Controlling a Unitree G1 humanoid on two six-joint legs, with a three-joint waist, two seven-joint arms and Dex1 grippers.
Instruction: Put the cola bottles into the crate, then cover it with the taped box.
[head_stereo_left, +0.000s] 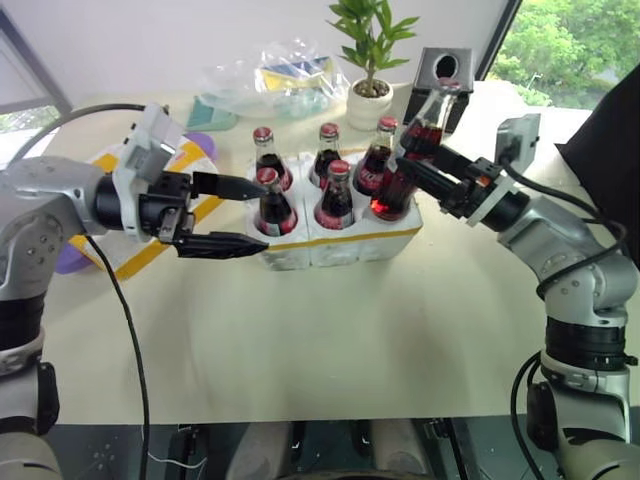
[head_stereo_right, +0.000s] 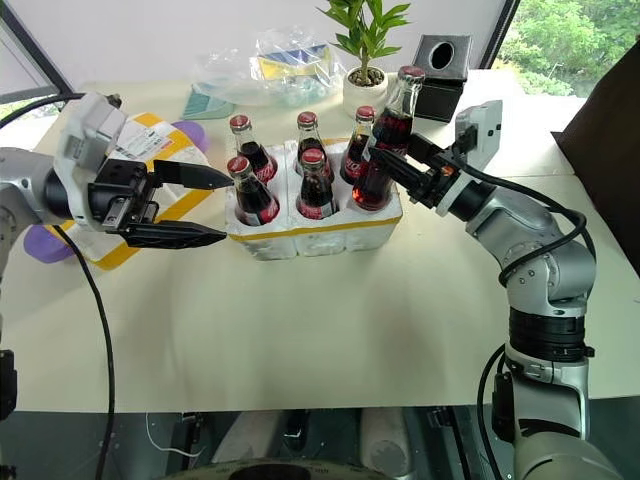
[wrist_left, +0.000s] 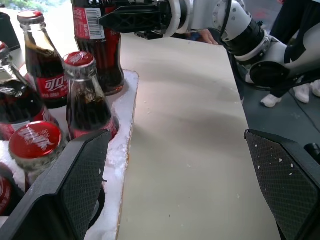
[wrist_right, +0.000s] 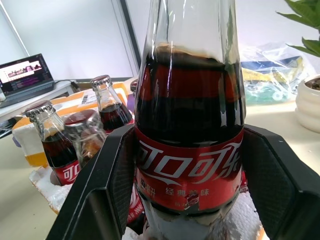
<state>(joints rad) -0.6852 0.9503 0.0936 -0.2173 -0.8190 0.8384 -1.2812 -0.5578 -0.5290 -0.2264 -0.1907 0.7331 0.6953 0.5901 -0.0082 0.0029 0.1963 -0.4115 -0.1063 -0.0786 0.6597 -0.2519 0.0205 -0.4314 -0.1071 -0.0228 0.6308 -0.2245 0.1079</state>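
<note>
Six cola bottles (head_stereo_right: 302, 182) in all: 5 stood upright in the wells of the crate (head_stereo_right: 318, 236), and the 6th bottle (head_stereo_right: 386, 140) was pinched at its label in my right gripper (head_stereo_right: 398, 160), fingers pressed against the glass on both sides. That one leaned, red cap tipped toward the far right, its base at the crate's near-right well; couldn't tell if it sat fully down in it. Of the 5 seated ones, 3 were in the far row and 2 in the near row (left and middle).

One crate, white foam w/ a yellow band round the upper edge, sat mid-table (head_stereo_right: 330, 330). My left gripper (head_stereo_right: 205, 205) was spread wide and held nothing, pointing right at the crate's left end, upper finger tip just beside the near-left bottle's neck, lower finger by the crate's near-left corner. Whether either touched, couldn't tell.

One taped box (head_stereo_right: 140, 165) lay on the table left of the crate, behind my left gripper, yellow bands and white label showing, partly hidden by the wrist.

Other stuff at the far side: 1 potted plant (head_stereo_right: 366, 60) in a white pot, 1 black tissue box (head_stereo_right: 440, 66) to its right, a heap of clear plastic bags (head_stereo_right: 270, 62) to its left. Something purple (head_stereo_right: 42, 243) peeked out at the far left edge, under my left arm
</note>
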